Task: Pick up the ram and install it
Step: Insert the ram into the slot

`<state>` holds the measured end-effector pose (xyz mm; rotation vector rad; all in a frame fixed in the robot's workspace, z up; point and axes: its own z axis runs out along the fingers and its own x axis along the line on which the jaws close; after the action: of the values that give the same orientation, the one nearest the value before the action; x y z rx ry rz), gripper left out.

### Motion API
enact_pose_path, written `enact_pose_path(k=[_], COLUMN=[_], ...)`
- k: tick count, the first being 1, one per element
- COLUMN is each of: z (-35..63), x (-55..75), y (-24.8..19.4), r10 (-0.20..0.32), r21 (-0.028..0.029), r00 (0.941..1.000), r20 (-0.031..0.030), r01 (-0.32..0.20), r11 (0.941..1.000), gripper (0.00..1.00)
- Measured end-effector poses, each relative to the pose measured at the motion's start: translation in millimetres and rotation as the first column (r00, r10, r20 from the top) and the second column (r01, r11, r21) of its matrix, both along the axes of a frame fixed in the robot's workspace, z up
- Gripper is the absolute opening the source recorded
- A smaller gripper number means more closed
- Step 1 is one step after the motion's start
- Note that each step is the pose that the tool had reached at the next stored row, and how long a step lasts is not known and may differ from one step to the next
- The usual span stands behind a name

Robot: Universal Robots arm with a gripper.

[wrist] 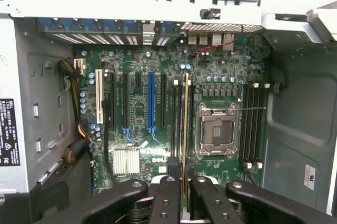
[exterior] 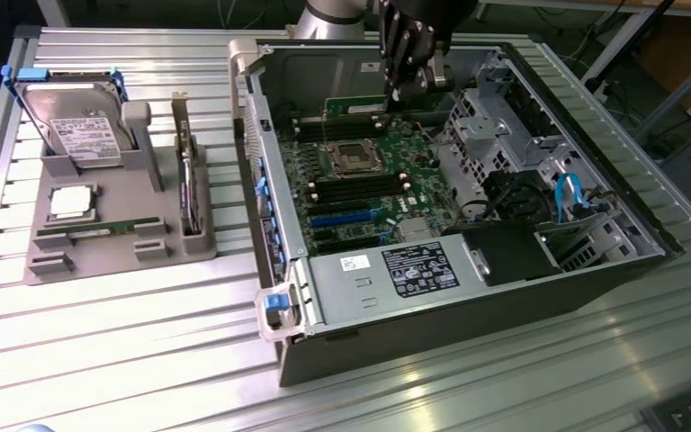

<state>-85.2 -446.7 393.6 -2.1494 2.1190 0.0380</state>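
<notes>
My gripper (exterior: 391, 95) hangs inside the open computer case (exterior: 442, 319), above the back part of the motherboard (exterior: 370, 193). It is shut on the ram (exterior: 355, 106), a thin green stick. In the wrist view the ram (wrist: 185, 129) shows edge-on between the black fingers (wrist: 167, 197). It lies along the long black memory slots (wrist: 176, 118) beside the empty CPU socket (wrist: 216, 129). I cannot tell whether it touches a slot.
A grey holder (exterior: 118, 243) on the exterior view's left carries a hard drive (exterior: 76, 126), a CPU (exterior: 72, 200) and a second green stick (exterior: 87, 232). Inside the case are the power supply (exterior: 406, 270), a drive cage (exterior: 489, 117) and blue cables (exterior: 568, 193).
</notes>
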Motion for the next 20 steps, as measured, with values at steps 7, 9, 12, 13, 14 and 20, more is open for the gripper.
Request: enact_pose_path(k=[7,9,12,13,14,20], z=[-4.8,-6.3,-10.2,-12.2,-14.7,-23.9], x=[8.1,9.5,11.2,11.5,11.8,12.2], y=[16.5,18.4,20.6,20.7,20.8,20.8], r10=[0.0,0.0,0.0,0.0,0.0,0.0], r21=[-0.0035,-0.0038,-0.0041,-0.0044,-0.0042,-0.0043], r00=[1.0,1.0,1.0,1.0,1.0,1.0], r20=[0.0001,0.0001,0.0002,0.0001,0.0001,0.0001], r01=[0.0,0.0,0.0,0.0,0.0,0.0], r11=[1.0,1.0,1.0,1.0,1.0,1.0], gripper=[0.14,0.14,0.14,0.14,0.14,0.14])
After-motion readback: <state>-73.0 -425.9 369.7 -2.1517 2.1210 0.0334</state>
